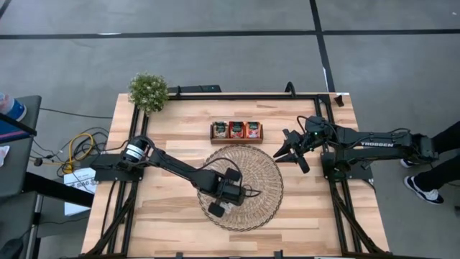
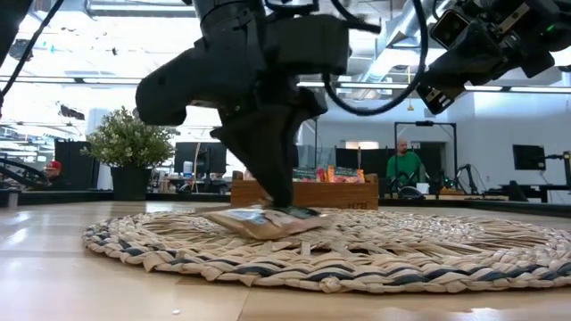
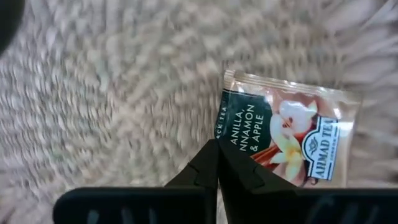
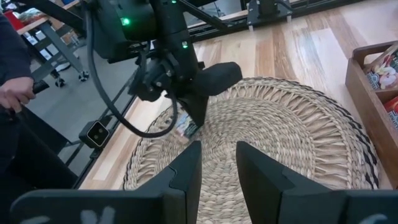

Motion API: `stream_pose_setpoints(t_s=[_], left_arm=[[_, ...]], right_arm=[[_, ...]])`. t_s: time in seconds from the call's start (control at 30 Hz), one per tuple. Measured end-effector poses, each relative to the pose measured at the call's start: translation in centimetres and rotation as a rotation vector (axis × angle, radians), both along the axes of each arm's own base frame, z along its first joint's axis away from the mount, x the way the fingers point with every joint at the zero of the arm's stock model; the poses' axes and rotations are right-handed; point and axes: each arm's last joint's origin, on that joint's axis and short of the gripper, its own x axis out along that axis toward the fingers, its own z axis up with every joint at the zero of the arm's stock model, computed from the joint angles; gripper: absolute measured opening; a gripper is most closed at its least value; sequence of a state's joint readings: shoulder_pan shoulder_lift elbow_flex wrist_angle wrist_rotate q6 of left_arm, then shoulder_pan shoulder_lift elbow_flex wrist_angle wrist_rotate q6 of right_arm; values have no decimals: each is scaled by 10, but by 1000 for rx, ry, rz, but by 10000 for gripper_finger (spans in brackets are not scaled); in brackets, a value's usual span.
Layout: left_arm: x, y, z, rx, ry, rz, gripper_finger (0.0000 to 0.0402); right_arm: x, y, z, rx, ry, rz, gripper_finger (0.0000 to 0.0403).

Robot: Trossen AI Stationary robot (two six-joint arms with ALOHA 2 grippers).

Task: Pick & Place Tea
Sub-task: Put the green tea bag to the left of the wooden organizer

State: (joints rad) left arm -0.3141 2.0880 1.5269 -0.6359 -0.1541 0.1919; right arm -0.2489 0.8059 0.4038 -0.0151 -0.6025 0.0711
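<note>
A pale beige tea sachet with a dark green band lies on the round woven mat, left of its middle. It also shows in the low view and the right wrist view. My left gripper stands over it, pointing steeply down, shut on its edge. My right gripper hangs open and empty above the mat's far right rim. The brown wooden tray beyond the mat holds more sachets in its three compartments. My left gripper pinches the sachet between its two fingertips at the green-band edge, coming from above and slanting down. The sachet sits nearly flat at the mat's surface. I cannot tell whether any part of it is clear of the mat.
A small potted plant stands at the table's far left corner. Bare wood shows left of and in front of the mat. A person in green is in the room behind, and a person's hand shows beside the table.
</note>
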Motion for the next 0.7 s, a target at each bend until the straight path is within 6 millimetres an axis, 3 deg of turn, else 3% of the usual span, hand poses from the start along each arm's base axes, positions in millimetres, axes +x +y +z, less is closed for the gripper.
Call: stream_pose_setpoints(t_s=[0.23, 0.7], left_arm=[[-5, 4, 9, 70, 2, 38, 0], [-25, 15, 54, 157, -51, 152, 0]], right_arm=[[0, 0, 0, 6, 2, -2, 92], [1, 0, 2, 5, -15, -4, 92]])
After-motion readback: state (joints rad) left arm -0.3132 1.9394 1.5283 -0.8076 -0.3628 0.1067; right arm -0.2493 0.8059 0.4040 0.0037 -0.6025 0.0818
